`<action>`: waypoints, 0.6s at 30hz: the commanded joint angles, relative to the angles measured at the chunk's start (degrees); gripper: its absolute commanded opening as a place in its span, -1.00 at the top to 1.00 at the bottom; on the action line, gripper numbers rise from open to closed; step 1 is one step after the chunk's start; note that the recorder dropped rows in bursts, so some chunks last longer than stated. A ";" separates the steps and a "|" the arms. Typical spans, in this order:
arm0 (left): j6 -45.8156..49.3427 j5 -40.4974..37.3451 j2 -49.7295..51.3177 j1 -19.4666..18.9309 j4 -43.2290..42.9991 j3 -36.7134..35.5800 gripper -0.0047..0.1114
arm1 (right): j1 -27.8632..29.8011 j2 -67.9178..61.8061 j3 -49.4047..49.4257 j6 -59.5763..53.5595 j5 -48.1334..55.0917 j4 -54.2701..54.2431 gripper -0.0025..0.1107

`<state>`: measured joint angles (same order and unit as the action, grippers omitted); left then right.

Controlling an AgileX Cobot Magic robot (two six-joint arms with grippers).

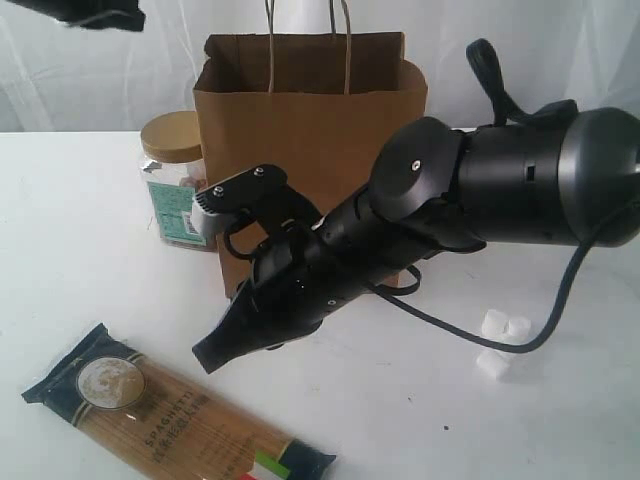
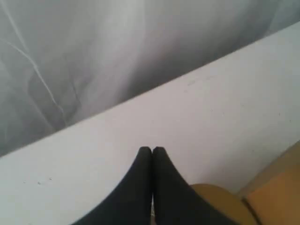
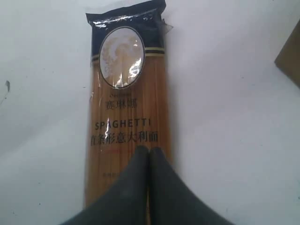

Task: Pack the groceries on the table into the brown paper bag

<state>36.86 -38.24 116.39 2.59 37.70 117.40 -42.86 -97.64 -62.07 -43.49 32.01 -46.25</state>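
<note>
The brown paper bag (image 1: 310, 115) stands upright and open at the back of the white table (image 1: 70, 250). A clear nut jar with a tan lid (image 1: 172, 180) stands against the bag's left side. The spaghetti packet (image 1: 170, 415) lies flat at the front left. In the right wrist view the spaghetti packet (image 3: 124, 103) runs lengthwise under my right gripper (image 3: 148, 151). Reaching across in front of the bag, my right gripper (image 1: 205, 357) is shut and empty just above the packet. Three white marshmallows (image 1: 503, 335) lie at the right. My left gripper (image 2: 151, 150) is shut and empty, raised over the jar's tan lid (image 2: 220, 199).
A black cable (image 1: 480, 335) from the right arm trails over the table beside the marshmallows. A dark part of the left arm (image 1: 85, 12) shows in the top left corner. White curtain (image 2: 93, 56) hangs behind the table's far edge.
</note>
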 commanded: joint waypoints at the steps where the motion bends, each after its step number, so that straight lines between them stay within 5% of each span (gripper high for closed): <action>1: -0.92 -3.14 5.00 1.20 2.14 1.70 0.92 | 0.02 0.25 -0.11 0.28 1.01 -0.17 0.96; 8: 0.81 -0.99 8.26 5.32 2.28 4.66 0.92 | 0.02 0.25 -0.11 0.37 1.70 -0.28 0.96; 18: 0.14 -2.84 11.17 6.00 -2.43 5.38 0.92 | 0.02 0.25 -0.11 1.98 6.56 -0.39 0.96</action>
<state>37.15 -38.90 127.47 8.46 35.50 122.37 -42.86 -97.64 -62.07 -41.56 37.42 -46.25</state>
